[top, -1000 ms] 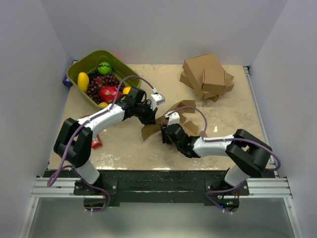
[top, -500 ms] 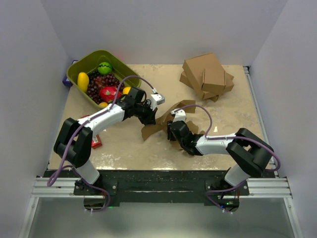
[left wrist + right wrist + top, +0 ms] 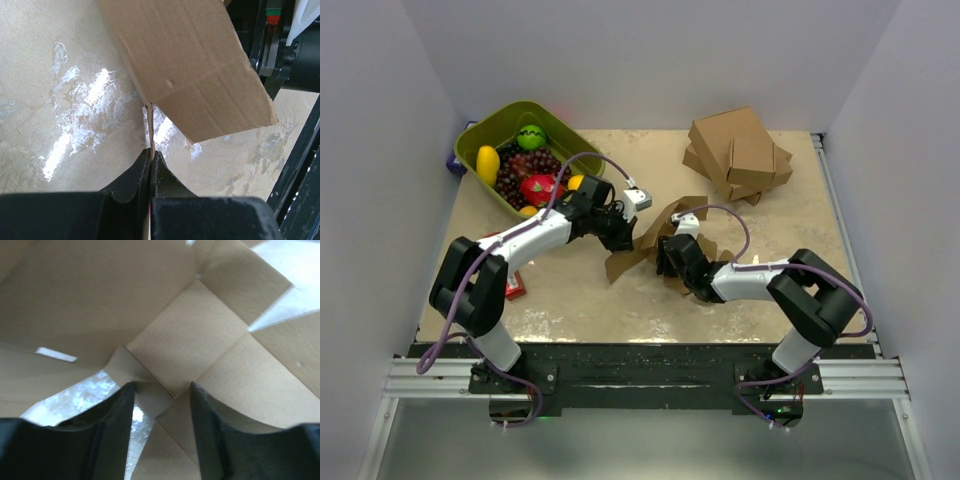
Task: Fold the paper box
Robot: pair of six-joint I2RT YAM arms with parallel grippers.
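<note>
The paper box (image 3: 665,232) is an unfolded brown cardboard piece of creased panels and flaps, raised off the table in the middle. My left gripper (image 3: 623,236) is shut on the thin edge of one flap (image 3: 190,70); the sheet's edge runs between its fingertips (image 3: 151,154). My right gripper (image 3: 667,256) is open, its fingers (image 3: 122,400) pressed up against the creased inner panels (image 3: 185,345) of the box from the near side, with a small flap between them.
A stack of larger brown cartons (image 3: 738,153) sits at the back right. A green tub (image 3: 490,128) of fruit stands at the back left. A red packet (image 3: 513,285) lies beside the left arm.
My right gripper has moved away from me and slightly right, further under the cardboard. The box's flaps have lifted a little. The left gripper has stayed put.
</note>
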